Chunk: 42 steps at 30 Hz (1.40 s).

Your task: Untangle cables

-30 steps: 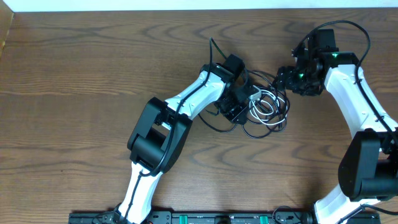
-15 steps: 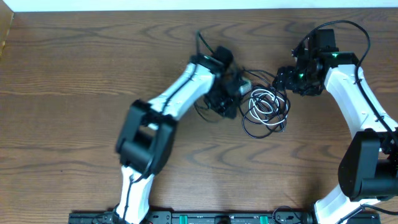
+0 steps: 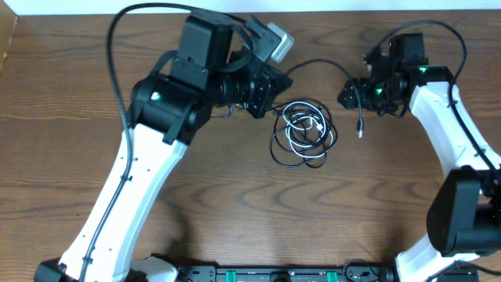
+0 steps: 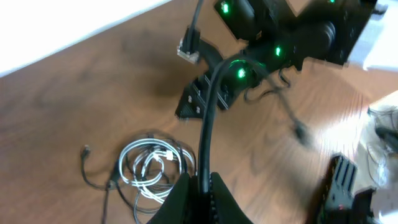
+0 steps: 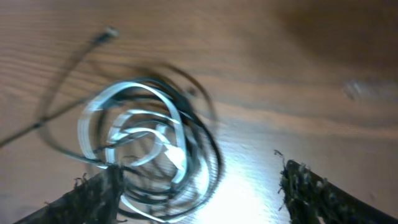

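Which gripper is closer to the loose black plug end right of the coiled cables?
Right. The right gripper sits just above the plug end in the overhead view; the left gripper is beyond the coiled cables, gripping a black cable.

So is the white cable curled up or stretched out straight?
Curled up. The white cable lies in round loops on the table, tangled together with black cable loops.

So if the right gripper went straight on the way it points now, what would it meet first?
Probably the coiled cables on the table, near the coil's edge. The right gripper points down at them, though depth is unclear.
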Each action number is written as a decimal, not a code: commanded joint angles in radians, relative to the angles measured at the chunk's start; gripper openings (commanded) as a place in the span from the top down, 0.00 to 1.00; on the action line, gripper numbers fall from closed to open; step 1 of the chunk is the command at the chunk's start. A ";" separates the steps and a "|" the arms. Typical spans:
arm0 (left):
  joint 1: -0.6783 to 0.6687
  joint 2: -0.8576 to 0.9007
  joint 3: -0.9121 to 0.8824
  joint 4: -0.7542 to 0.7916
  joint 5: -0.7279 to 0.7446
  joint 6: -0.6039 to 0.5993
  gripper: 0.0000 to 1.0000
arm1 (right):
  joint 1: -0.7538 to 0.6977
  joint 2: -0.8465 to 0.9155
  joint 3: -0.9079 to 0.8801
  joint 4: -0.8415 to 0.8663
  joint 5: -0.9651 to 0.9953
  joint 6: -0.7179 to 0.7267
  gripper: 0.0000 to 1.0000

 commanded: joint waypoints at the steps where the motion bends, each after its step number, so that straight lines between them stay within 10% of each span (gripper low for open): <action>1: 0.001 -0.035 0.010 0.069 -0.078 -0.116 0.93 | 0.021 -0.088 0.027 0.017 -0.107 -0.044 0.20; 19: 0.208 -0.277 0.051 0.494 -0.094 -0.573 0.93 | 0.222 -0.024 0.023 0.143 -0.097 -0.040 0.15; 42: 0.215 -0.375 0.051 0.606 -0.335 -0.586 0.93 | 0.373 -0.009 0.002 0.178 -0.095 -0.005 0.16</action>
